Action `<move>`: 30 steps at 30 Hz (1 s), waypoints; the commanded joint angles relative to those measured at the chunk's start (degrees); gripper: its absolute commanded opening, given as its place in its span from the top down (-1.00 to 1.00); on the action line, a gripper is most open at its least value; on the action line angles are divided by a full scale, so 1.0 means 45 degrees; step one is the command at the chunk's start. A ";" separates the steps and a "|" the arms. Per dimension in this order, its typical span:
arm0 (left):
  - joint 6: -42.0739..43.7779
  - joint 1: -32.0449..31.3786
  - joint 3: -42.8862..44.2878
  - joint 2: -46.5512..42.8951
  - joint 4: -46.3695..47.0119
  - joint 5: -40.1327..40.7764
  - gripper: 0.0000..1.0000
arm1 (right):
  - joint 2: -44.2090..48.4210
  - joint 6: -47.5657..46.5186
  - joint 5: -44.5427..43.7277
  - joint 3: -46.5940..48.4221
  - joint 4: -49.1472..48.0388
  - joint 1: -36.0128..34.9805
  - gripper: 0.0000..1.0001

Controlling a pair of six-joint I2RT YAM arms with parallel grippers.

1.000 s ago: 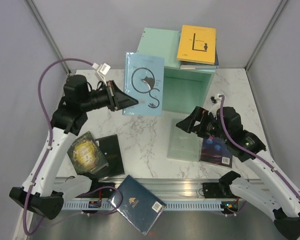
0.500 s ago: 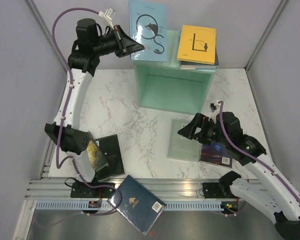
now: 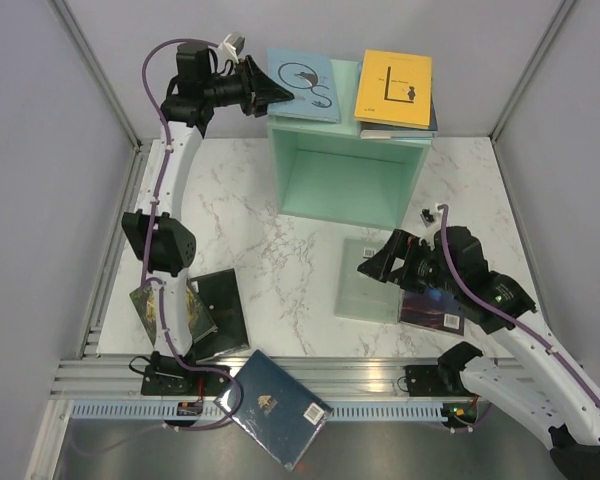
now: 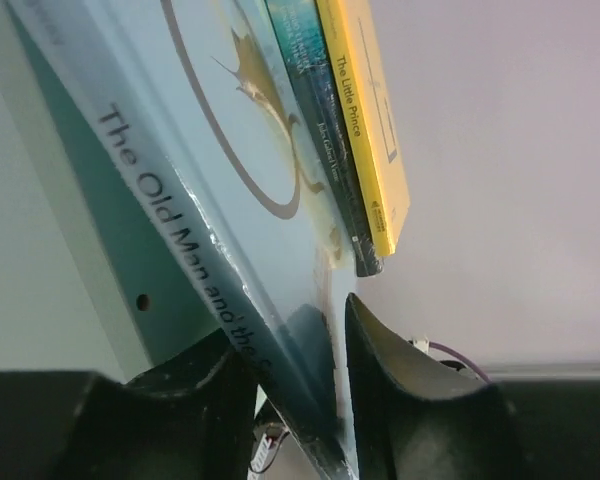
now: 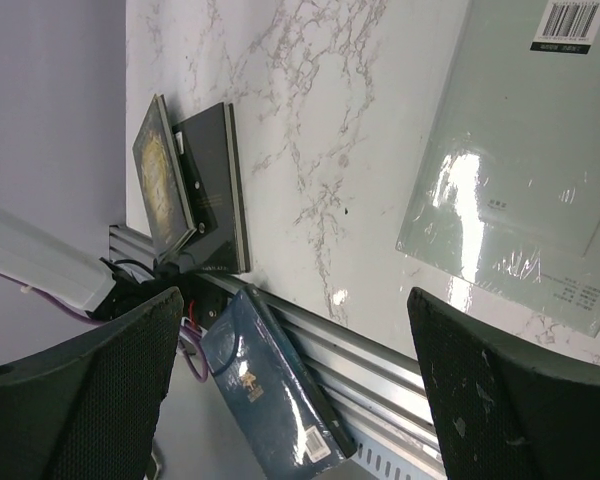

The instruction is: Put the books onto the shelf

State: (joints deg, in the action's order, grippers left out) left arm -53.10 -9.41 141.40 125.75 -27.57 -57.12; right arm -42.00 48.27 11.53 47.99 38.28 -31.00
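The shelf (image 3: 345, 185) stands at the far side of the table (image 3: 270, 250), its open front turned towards the arms. Three books lie flat on its top. The cat book (image 3: 308, 86) is on the left part, with its left edge past the shelf's side. The yellow book (image 3: 393, 88) is on the right, stacked on a dark book (image 4: 320, 130) whose spine shows just beneath it. The left gripper (image 3: 280, 95) reaches in from the left at shelf-top height. Its jaws straddle the cat book's overhanging edge, one finger above and one below, but I cannot tell whether they pinch it or have let go.

The right gripper (image 3: 375, 262) hangs over the table in front of the shelf. Its jaws are spread wide with nothing between them, above the near-right part of the pale green book (image 3: 365, 295), which lies flat with its barcode up. The galaxy book (image 3: 435, 305) lies just beside that one, partly under the right arm.

At the near left, the black book (image 5: 215, 190) lies flat, and the gold book (image 5: 160, 185) overlaps its outer edge, partly hidden by the left arm. The navy book (image 3: 275, 405) lies across the rail at the table's near edge. A small black piece (image 3: 428, 214) sits by the shelf's front right corner.
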 commanded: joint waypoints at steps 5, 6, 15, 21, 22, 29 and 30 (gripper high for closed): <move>0.0314 0.0333 0.0335 0.0473 -0.1175 -0.1116 -0.21 | -0.0394 -0.0317 -0.0238 -0.0117 -0.0109 0.0015 -0.92; 0.0722 0.0333 0.0315 0.0453 -0.1564 -0.0844 -0.26 | -0.0394 -0.0297 -0.0257 -0.0136 -0.0147 0.0015 -0.91; 0.3475 0.1212 0.0101 -0.1125 -0.5335 0.5891 -1.00 | -0.0277 -0.0258 -0.0179 -0.0312 -0.0226 0.0034 -0.90; 0.4690 0.1232 -0.0835 -0.2552 -0.6138 0.9877 -1.00 | -0.0159 -0.0199 -0.0121 -0.0586 -0.0284 0.0034 -0.90; 0.4788 0.1232 -0.1069 -0.3057 -0.6235 1.0288 -0.99 | -0.0179 -0.0180 -0.0121 -0.0586 -0.0323 0.0034 -0.90; 0.4265 0.1465 -0.7750 -0.6705 -0.7174 1.2654 -0.99 | -0.0977 -0.0358 0.1613 -0.0955 -0.1668 0.0035 -0.89; 0.4049 0.1563 -0.8737 -0.7256 -0.7174 1.2655 -0.99 | -0.1212 -0.0220 0.2372 -0.1169 -0.2445 -0.0004 -0.89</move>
State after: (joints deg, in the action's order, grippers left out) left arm -34.85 -3.11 113.01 102.63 -55.61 -7.07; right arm -44.82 47.22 14.92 44.80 35.05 -30.96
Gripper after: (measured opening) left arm 0.994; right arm 0.948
